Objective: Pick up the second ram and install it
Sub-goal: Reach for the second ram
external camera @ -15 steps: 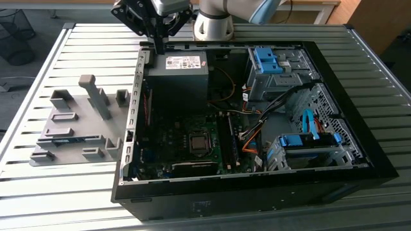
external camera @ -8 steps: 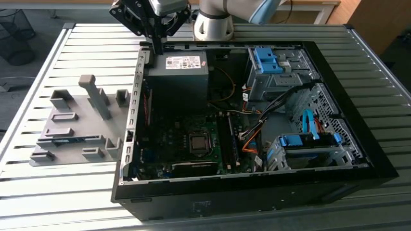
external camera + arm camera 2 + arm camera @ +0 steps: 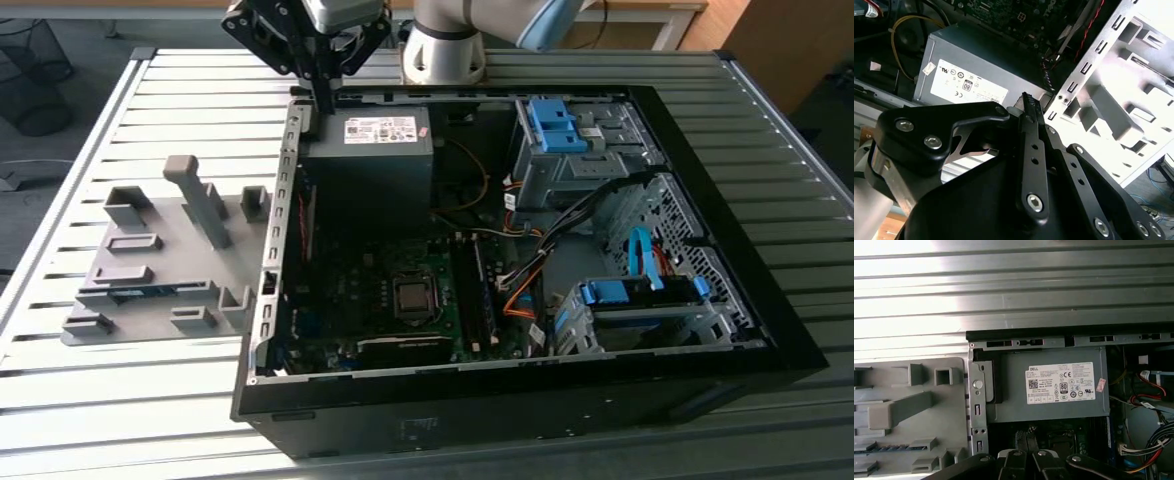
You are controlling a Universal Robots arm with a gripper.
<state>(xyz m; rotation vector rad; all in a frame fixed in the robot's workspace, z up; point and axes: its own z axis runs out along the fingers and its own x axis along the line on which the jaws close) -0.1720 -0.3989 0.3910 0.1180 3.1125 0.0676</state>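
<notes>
Hovers with gripper fingers pressed together, empty, well apart from ram in holder; approach step, needs fingers parted for grasping.

- Silver ribbed metal table: long parallel slats run across the exterior view, with a raised rim at the far right edge. The same slats show in the first wrist view.
- Light: strong and cool. The slats glare near-white in the first wrist view and shine pale at the exterior view's left.
- Black wire-mesh waste bin: stands on the floor beyond the table's far corner, at the exterior view's left.
- Smooth grey floor: seen around the bin.
- Pale wooden desk: behind the table's far edge.
- Brown wooden panel: far corner at the exterior view's right. Door or cabinet side, cannot tell.
</notes>
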